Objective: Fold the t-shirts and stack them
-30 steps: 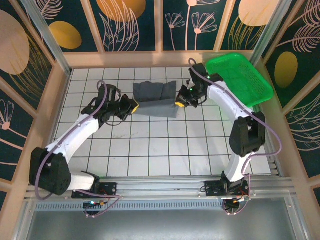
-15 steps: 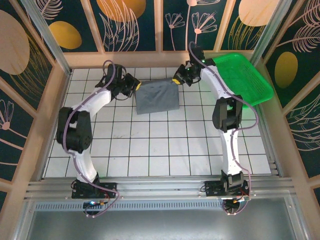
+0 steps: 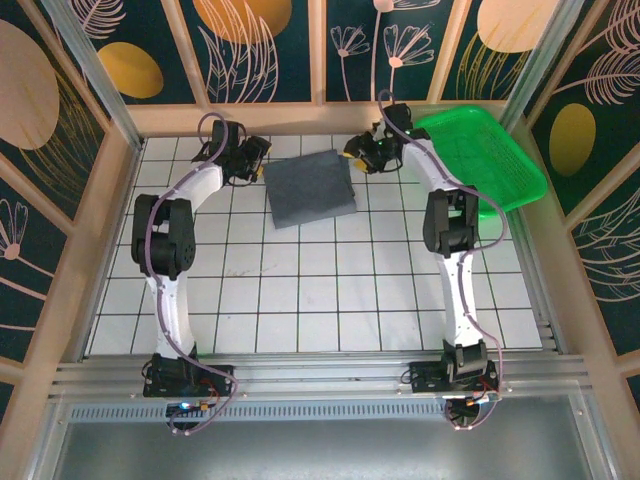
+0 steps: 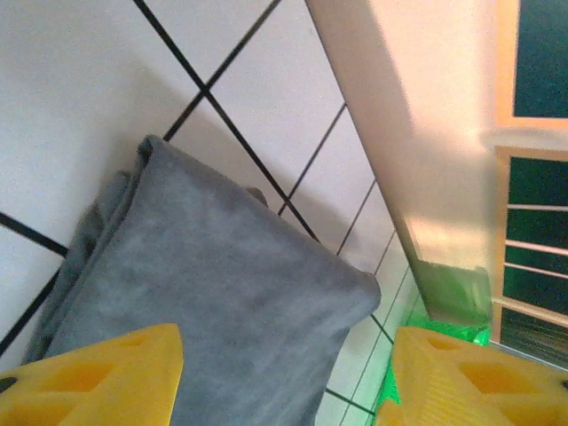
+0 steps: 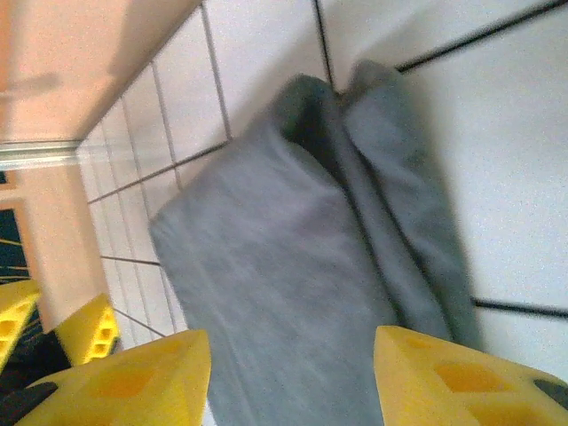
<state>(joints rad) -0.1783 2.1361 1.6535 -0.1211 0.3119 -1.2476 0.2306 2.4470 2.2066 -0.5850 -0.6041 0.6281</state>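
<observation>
While my left jaws and right jaws both stand released and empty, the folded t-shirt lies flat on the table between them (nearly square, slightly skewed), its far corners just beside each pair, neither arm clearly nearer.
</observation>
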